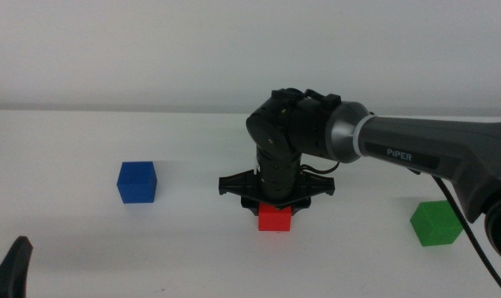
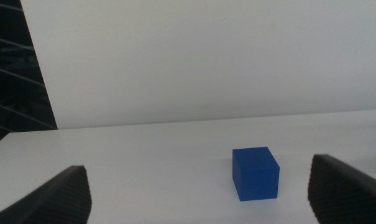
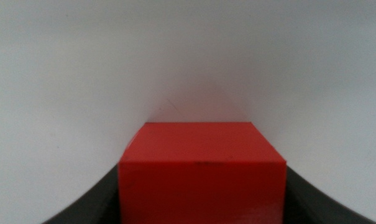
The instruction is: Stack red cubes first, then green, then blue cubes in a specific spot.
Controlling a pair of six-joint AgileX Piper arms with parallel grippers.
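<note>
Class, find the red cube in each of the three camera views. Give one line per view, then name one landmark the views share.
Middle view: the red cube sits centre, low, under the right gripper.
Left wrist view: not in it; only the blue cube shows.
Right wrist view: it fills the lower centre, between that gripper's dark jaws.
Shared landmark: the white tabletop; the blue cube links the middle and left wrist views.
</note>
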